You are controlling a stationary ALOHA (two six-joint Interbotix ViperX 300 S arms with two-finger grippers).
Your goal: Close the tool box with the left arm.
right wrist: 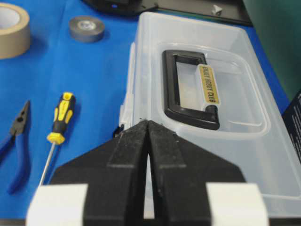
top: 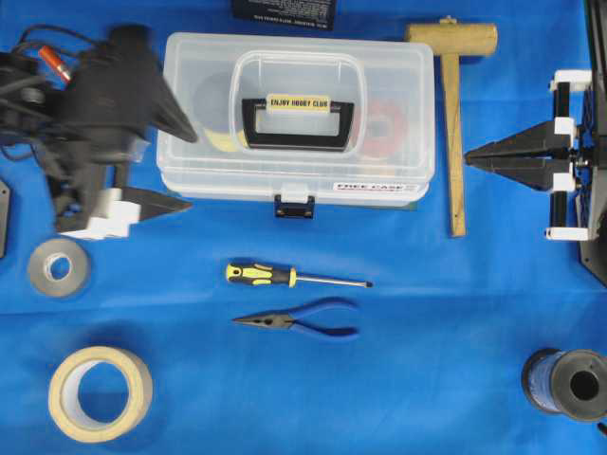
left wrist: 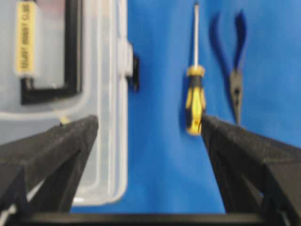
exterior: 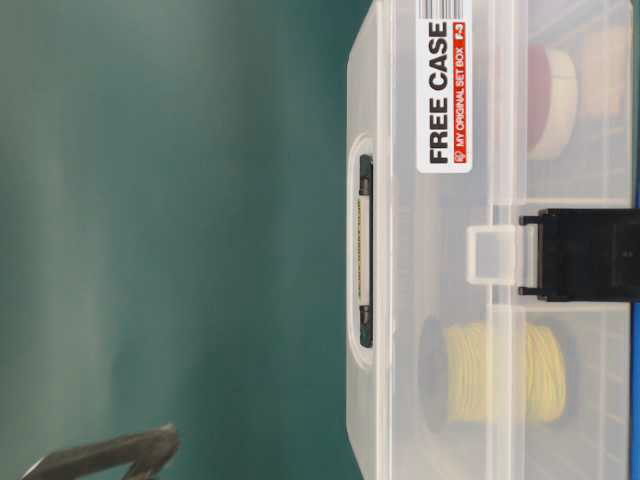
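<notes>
Wide-spread left gripper (left wrist: 148,136) (holding nothing) hovers by the tool box (top: 294,118); its black latch (top: 294,206) may stay unfastened.

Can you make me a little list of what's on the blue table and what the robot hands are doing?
tool box: lid down, latch not snapped
left end effector: open, empty, beside box
right end effector: shut, empty
screwdriver: in front of box
pliers: below screwdriver
mallet: right of box
tape rolls: front left
</notes>
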